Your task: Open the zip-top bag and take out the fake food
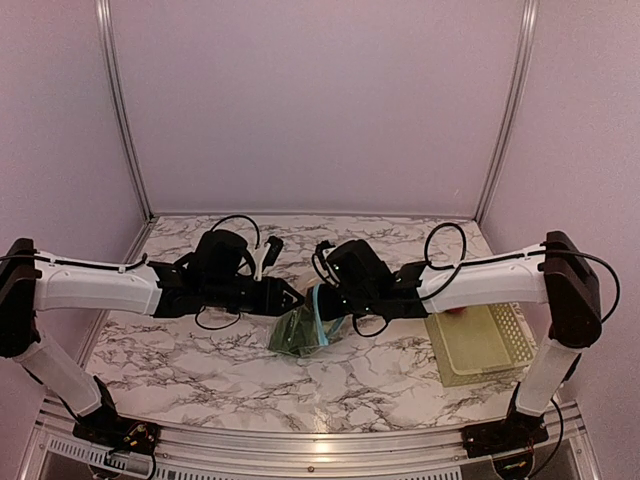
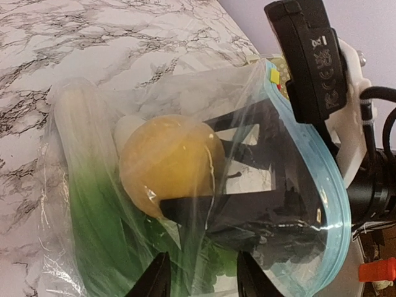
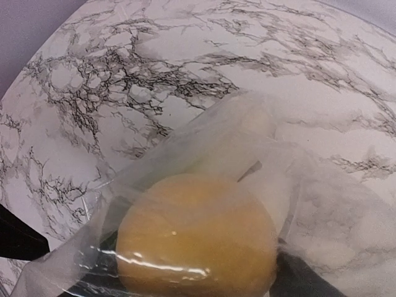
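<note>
pulling the orange fruit (image 2: 170, 164) out through the mouth looks like the step in hand. the bag (image 1: 300, 330) lies at the middle of the table (image 1: 180, 350), between the two arms, with its blue zip strip (image 2: 334, 204) already parted and food inside. the right gripper (image 1: 318, 300) is in the mouth, its jaws wide on either side of the fruit; i cannot tell whether they press it or only flank it. the left gripper (image 2: 204, 278) stands at the bag's edge with film and the green vegetable (image 2: 99, 235) between its jaws, and i cannot tell if it pinches them.

to do this well, the left should pin only plastic, firmly, so the bag does not travel with the fruit. the right should close across the fruit's widest part, catch no film, and draw back straight along the opening.

the left wrist view alone shows the open mouth, the right fingers seen through the plastic, and the vegetable under the fruit. the right wrist view shows the fruit close up with a pale piece (image 3: 266, 154) beyond it. only the top view shows the whole basket (image 1: 480, 340) at the right, apart from the bag.
</note>
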